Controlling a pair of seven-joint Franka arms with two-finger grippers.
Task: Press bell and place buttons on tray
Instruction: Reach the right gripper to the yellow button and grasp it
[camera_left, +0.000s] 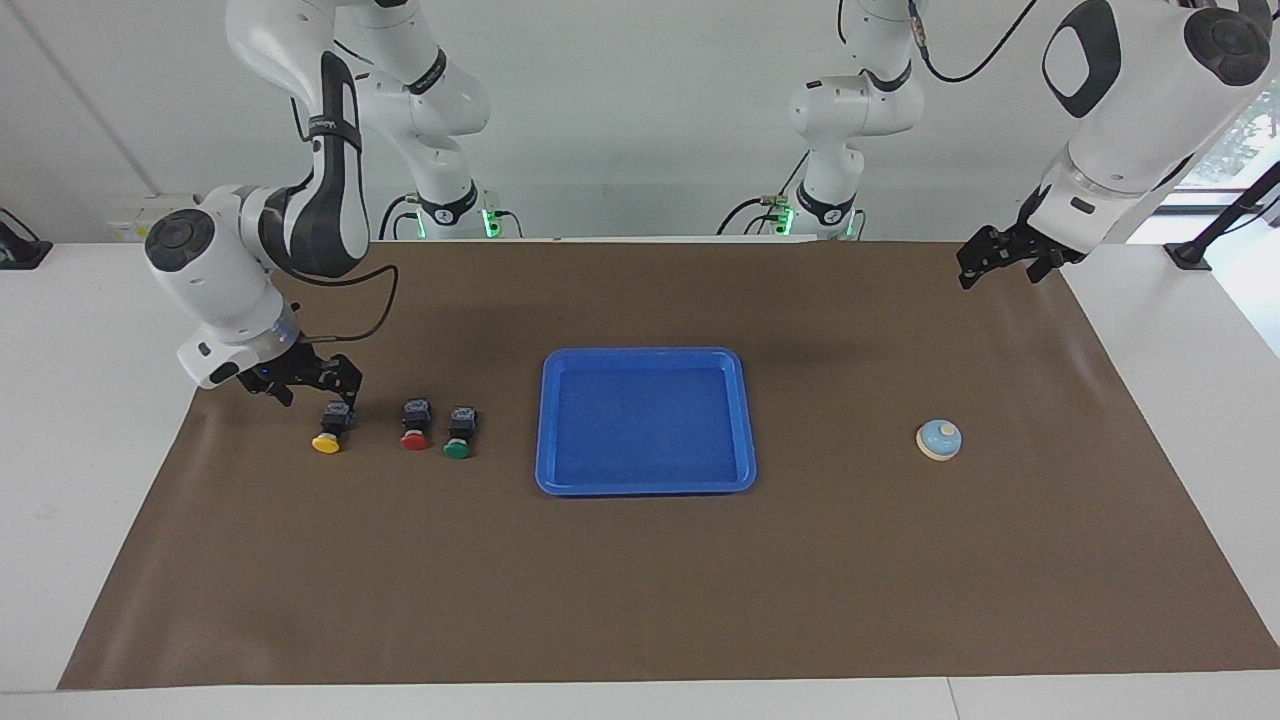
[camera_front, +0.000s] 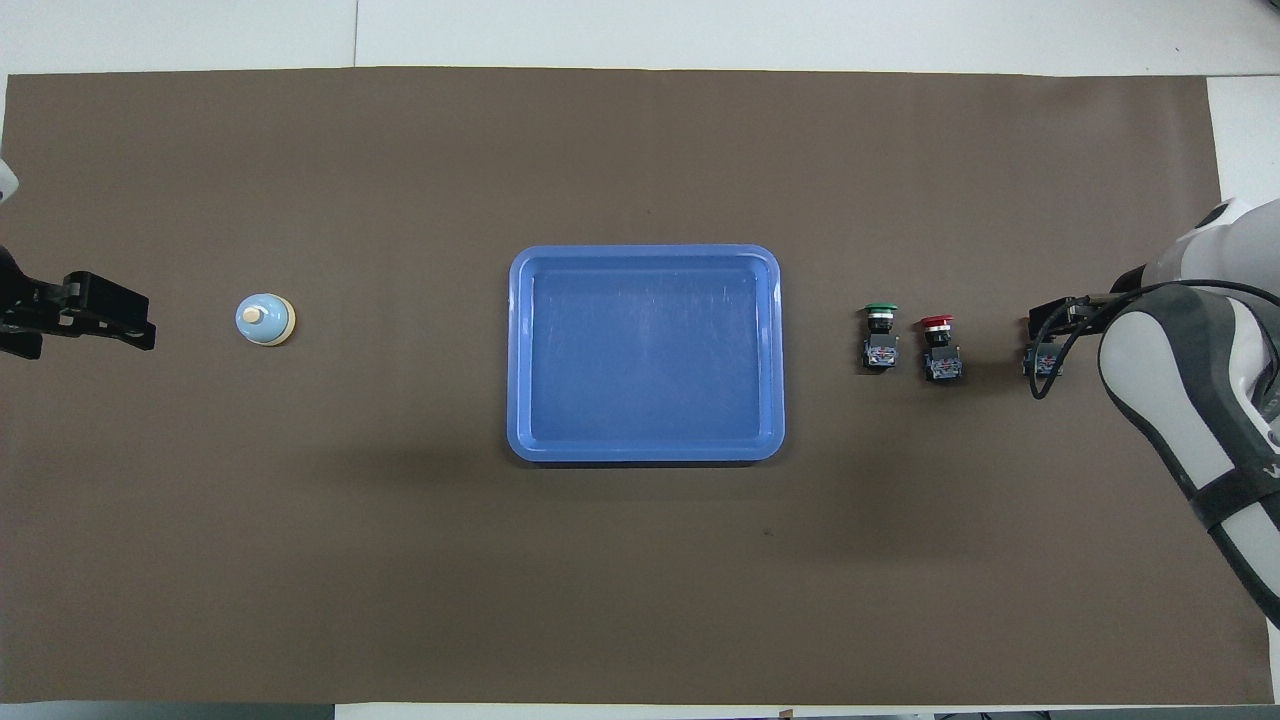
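The right gripper (camera_left: 318, 384), fingers apart, hangs over the yellow button (camera_left: 329, 429), farthest of three from the tray (camera_left: 645, 484): light, rigid, best pinched across its black body.

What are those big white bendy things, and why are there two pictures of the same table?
They are two robot arms, each ending in a black pincer called a gripper. One picture faces the robots from across the table; the other looks down from above them, so everything appears swapped around.

On the brown mat lies an empty blue tray in the middle. Toward the left arm's end sits a small blue bell. Toward the right arm's end stand three buttons: green, red and yellow.

The right gripper is low beside the yellow button. The left gripper waits in the air near the table's edge. Neither holds anything.
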